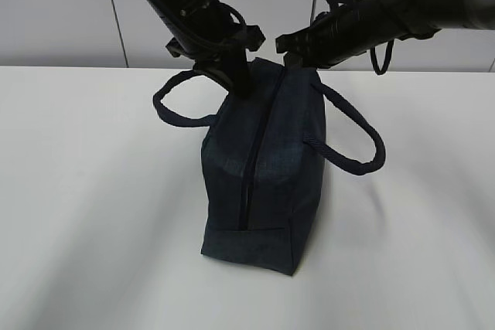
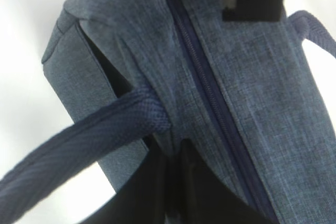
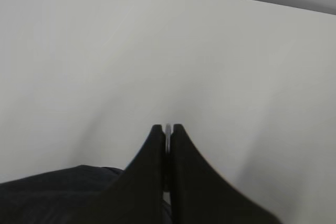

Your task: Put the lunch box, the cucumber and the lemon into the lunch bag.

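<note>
The navy lunch bag (image 1: pixel 259 168) stands on the white table (image 1: pixel 85 191) with its end toward the camera, and its black top zipper (image 1: pixel 251 160) looks closed along its length. My left gripper (image 1: pixel 237 83) reaches down at the bag's far top left. In the left wrist view (image 2: pixel 176 148) it is shut on a fold of bag fabric beside the handle (image 2: pixel 79 145). My right gripper (image 1: pixel 291 58) is at the bag's far top end. In the right wrist view (image 3: pixel 168 128) it is shut on a thin silver sliver, apparently the ring pull. The lunch box, cucumber and lemon are out of view.
The bag's two looped handles hang out to the left (image 1: pixel 174 113) and right (image 1: pixel 363 148). A grey wall (image 1: pixel 62 13) stands behind the table. Dark bag fabric (image 3: pixel 52 192) fills the lower left of the right wrist view.
</note>
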Controlling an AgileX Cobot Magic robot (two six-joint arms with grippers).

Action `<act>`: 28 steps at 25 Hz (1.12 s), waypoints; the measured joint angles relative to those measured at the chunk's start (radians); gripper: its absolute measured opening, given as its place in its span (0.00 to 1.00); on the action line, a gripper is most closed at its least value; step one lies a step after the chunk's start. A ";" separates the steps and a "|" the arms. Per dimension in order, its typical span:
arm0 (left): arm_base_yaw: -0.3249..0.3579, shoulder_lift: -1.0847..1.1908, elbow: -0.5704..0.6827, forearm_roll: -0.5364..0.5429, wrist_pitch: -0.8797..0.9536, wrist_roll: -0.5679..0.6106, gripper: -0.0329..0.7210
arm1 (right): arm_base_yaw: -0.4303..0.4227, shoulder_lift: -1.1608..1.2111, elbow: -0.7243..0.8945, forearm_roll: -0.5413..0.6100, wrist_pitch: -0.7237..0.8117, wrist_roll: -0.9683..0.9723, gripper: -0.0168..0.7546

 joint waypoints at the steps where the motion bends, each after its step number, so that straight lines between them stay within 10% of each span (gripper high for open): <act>1: 0.000 0.000 0.000 0.000 0.000 0.000 0.04 | 0.000 0.000 0.000 0.000 0.000 0.000 0.02; 28: -0.029 -0.006 0.000 0.012 -0.013 0.023 0.04 | -0.004 0.079 -0.010 0.012 -0.032 0.013 0.02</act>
